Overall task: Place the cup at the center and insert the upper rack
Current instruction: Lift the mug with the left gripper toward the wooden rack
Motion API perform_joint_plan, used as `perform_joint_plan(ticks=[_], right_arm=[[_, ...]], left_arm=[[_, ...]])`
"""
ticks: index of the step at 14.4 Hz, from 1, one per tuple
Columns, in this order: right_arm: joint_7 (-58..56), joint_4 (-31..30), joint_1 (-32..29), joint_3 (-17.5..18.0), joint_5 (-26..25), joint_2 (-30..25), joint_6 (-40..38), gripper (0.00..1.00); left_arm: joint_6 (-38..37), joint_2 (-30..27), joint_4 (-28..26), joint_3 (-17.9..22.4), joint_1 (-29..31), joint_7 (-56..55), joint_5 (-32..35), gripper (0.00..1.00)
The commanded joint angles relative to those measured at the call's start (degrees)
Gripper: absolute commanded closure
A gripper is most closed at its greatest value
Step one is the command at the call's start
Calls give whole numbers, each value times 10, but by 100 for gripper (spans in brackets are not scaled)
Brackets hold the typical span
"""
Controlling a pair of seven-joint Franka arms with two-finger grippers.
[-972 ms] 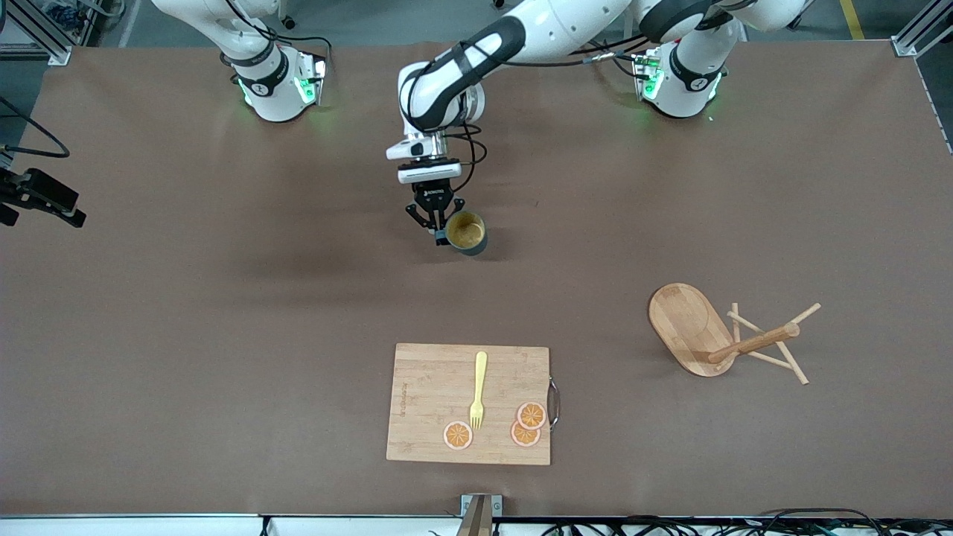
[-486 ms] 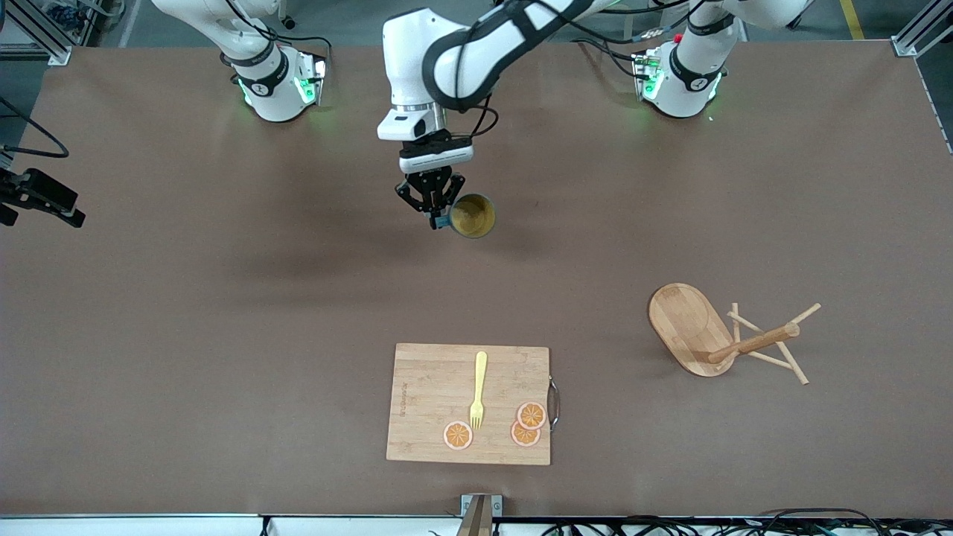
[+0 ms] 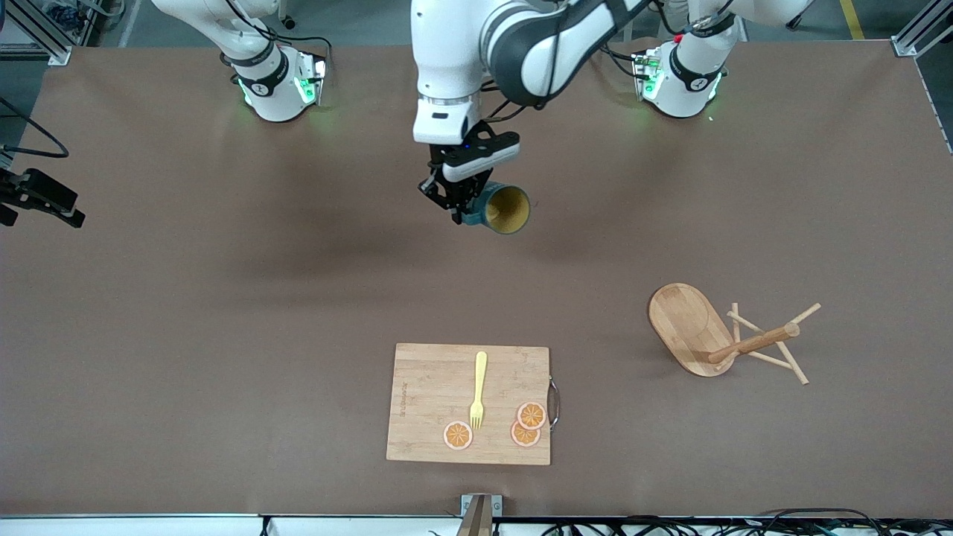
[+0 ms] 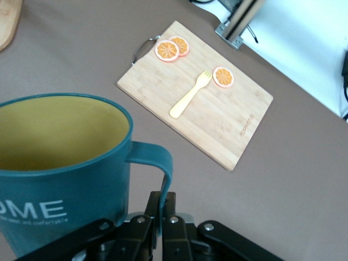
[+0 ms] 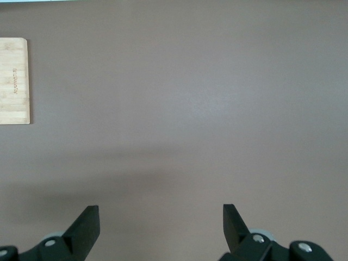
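Observation:
The cup (image 3: pixel 508 210), dark teal with a yellowish inside, hangs tilted in the air over the middle of the table, its mouth turned toward the front camera. My left gripper (image 3: pixel 460 214) is shut on its handle; in the left wrist view the black fingers (image 4: pixel 169 202) pinch the thin handle (image 4: pixel 161 163) beside the cup (image 4: pixel 60 168). The upper rack (image 3: pixel 716 335), a light wooden mug tree, stands upright on its base near the left arm's end of the table. My right gripper (image 5: pixel 160 211) is open over bare table and waits, at the left edge of the front view.
A bamboo cutting board (image 3: pixel 469 403) lies near the table's front edge, bearing a yellow fork (image 3: pixel 478 388) and three orange slices (image 3: pixel 530 415). It also shows in the left wrist view as the board (image 4: pixel 217 117) and at the edge of the right wrist view (image 5: pixel 13 81).
The left arm has lifted the cup off the table, carried it a little toward the left arm's end and tilted its mouth toward the front camera. The right gripper has not moved.

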Motion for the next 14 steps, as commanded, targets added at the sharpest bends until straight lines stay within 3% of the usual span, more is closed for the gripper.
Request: perform_joint_plan(ticks=[1, 7, 11, 14], right_arm=[[5, -12, 8, -3, -2, -15, 5, 0], [5, -9, 8, -3, -3, -15, 4, 0], [5, -9, 8, -3, -3, -15, 3, 0], [5, -9, 8, -3, -3, -15, 3, 0]], left_arm=[[9, -30, -15, -3, 53, 9, -69, 100], [31, -36, -1, -3, 177, 13, -228, 100], [38, -30, -4, -3, 243, 90, -337, 100], [38, -34, -17, -2, 291, 164, -458, 100]])
